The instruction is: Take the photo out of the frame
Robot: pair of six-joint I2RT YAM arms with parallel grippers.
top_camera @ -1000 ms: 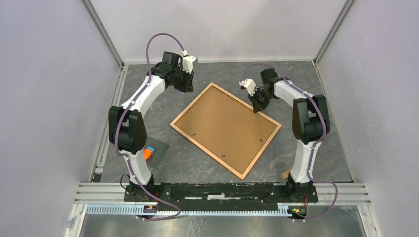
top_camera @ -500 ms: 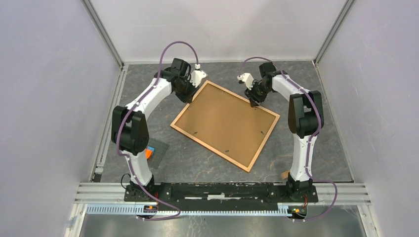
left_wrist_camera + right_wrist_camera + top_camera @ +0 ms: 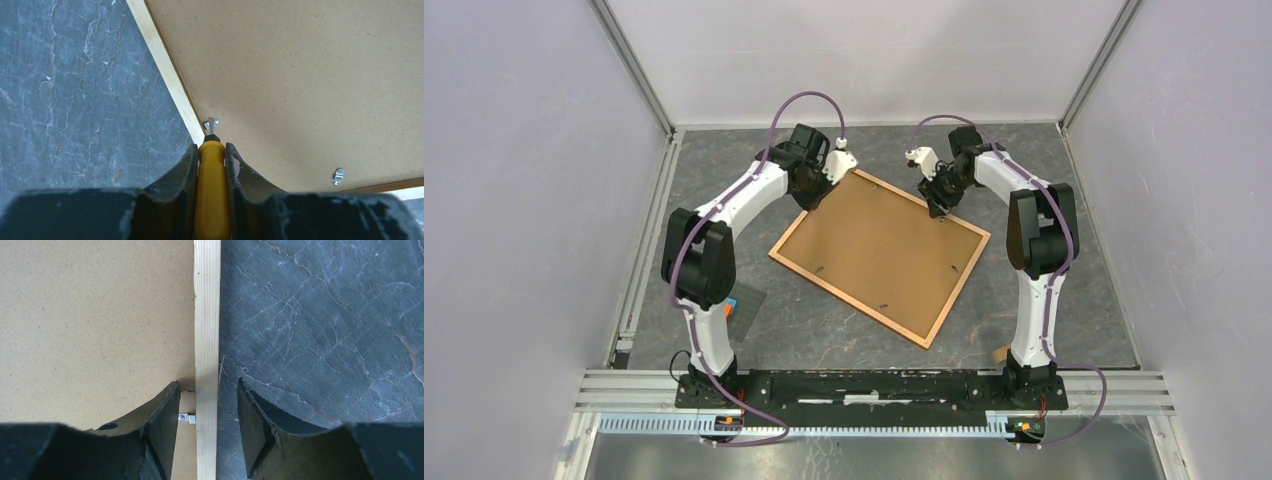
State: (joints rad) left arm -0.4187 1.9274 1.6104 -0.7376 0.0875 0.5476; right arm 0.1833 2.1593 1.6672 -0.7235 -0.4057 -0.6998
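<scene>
Grey table (image 3: 1064, 300): left gripper (image 3: 212, 150), clamping a yellow tool (image 3: 212, 190), is pointing at the frame's (image 3: 879, 255) clip (image 3: 212, 122) just ahead; right gripper (image 3: 207, 384), jaws parted, is straddling its rail (image 3: 207, 315).

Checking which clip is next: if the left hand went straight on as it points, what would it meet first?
Probably the small metal clip beside the frame's wooden border: the yellow-handled tool gripped in the left hand points its tip straight at it. Whether they already touch is unclear.
</scene>
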